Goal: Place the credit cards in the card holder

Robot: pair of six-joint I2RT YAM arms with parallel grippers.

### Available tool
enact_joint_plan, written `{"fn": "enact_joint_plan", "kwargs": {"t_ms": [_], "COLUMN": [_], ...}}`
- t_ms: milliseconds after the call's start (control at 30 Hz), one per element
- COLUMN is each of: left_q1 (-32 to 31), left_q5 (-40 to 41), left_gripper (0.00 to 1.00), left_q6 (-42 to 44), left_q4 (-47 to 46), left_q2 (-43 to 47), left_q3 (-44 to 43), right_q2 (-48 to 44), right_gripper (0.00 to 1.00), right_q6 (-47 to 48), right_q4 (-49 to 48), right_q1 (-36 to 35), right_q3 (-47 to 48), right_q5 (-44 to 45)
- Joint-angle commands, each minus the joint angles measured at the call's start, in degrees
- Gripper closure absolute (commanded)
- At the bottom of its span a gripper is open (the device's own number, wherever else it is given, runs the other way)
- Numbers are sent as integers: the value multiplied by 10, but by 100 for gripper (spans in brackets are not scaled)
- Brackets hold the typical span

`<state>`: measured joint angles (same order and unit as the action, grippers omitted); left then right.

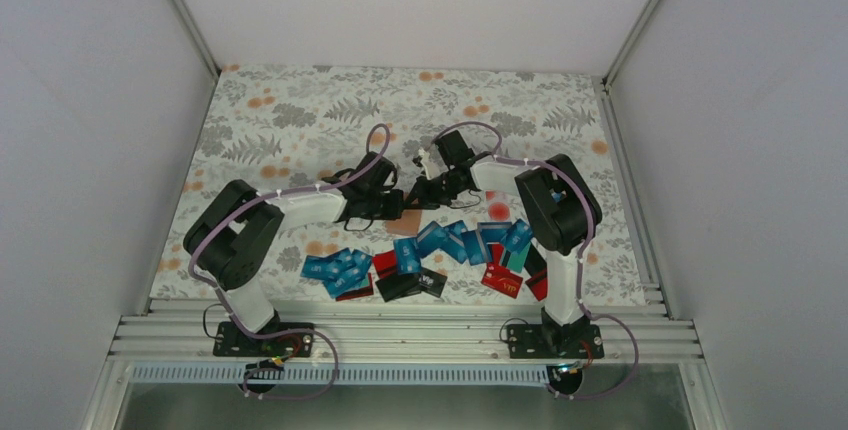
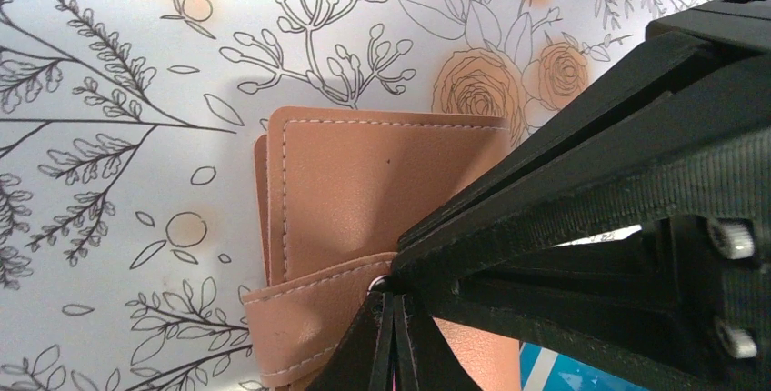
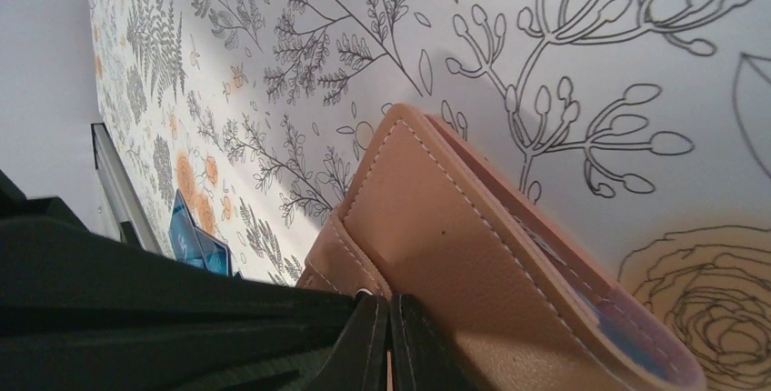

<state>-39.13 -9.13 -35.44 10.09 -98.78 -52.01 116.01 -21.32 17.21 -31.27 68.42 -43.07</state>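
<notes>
the small flat tan-pink leather card holder (image 1: pixel 405 222) lies on the flower-printed table cover (image 1: pixel 300 110), and both arms reach in to meet right over it. the thin plastic credit cards (image 1: pixel 440 245), mostly blue and teal with some red and black, lie scattered just on the near side of the holder, apart from it and untouched.

the left gripper (image 2: pixel 395 336) has its jaws drawn to a narrow slit, with the tips at the snap end of the holder's stitched strap (image 2: pixel 300 309). the right gripper (image 3: pixel 389 336) comes at the same spot from the opposite side, and its jaws are drawn just as narrow. a sliver of leather shows between each pair of tips, but whether they nip the strap or only press on it i cannot tell.

two pincers on one strap suggests one steadies the holder while the other works the strap free, since the pouch would likely slide otherwise. in the right wrist view a blue edge peeps from the holder's open side, perhaps a card already in. most of the cards are not yet loaded.
</notes>
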Motion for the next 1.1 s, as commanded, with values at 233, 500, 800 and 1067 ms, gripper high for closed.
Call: {"fn": "enact_joint_plan", "kwargs": {"t_ms": [233, 500, 800, 1067], "left_q1": [-41, -40, -40, -40], "left_q5": [31, 38, 74, 104], "left_gripper": [98, 98, 98, 98], "left_q6": [-17, -29, -29, -16], "left_q4": [144, 129, 141, 179], "left_q2": [92, 94, 103, 125], "left_q3": [-8, 23, 3, -41], "right_q2": [15, 12, -3, -52], "right_gripper": [96, 96, 81, 75], "right_q6": [15, 22, 23, 17], "right_q4": [46, 69, 87, 118], "right_q1": [-18, -18, -18, -17], "right_q3": [-10, 1, 7, 17], "right_q5": [-21, -30, -31, 20]}}
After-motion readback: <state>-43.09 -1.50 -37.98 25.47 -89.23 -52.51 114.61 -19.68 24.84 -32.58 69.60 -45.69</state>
